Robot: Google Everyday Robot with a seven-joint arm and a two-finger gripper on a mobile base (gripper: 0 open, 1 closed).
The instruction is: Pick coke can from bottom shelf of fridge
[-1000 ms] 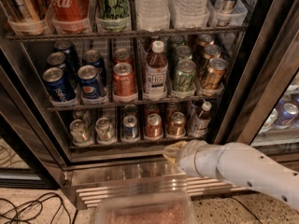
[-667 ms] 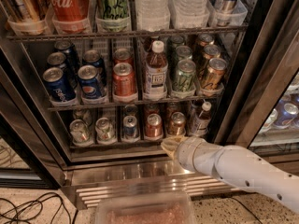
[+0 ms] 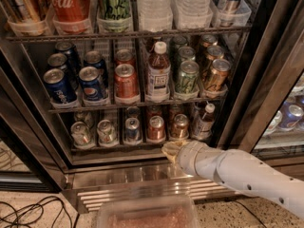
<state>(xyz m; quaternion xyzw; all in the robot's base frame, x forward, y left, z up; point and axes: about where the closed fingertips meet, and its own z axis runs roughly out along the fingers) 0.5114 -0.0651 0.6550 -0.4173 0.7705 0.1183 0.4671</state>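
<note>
The fridge (image 3: 240, 87) stands open in front of me, with wire racks of cans and bottles. On the bottom shelf (image 3: 118, 147) the red coke can (image 3: 156, 128) stands in a clear cup, between a blue-and-silver can (image 3: 132, 129) on its left and a copper-brown can (image 3: 180, 126) on its right. My gripper (image 3: 170, 149) is at the front rail of the bottom shelf, just below and slightly right of the coke can, with nothing seen in it. The white arm (image 3: 242, 175) reaches in from the lower right.
The middle rack holds blue Pepsi cans (image 3: 91, 83), a red can (image 3: 126, 82), a tea bottle (image 3: 158, 72) and green cans. A small bottle (image 3: 204, 120) stands right of the copper can. The steel base grille (image 3: 142, 188), a clear bin (image 3: 147, 215), floor cables (image 3: 28, 212) and the glass door (image 3: 285, 108) surround the arm.
My gripper and arm have moved slightly up and left, from in front of the base toward the bottom shelf's front rail. The cans have not moved.
</note>
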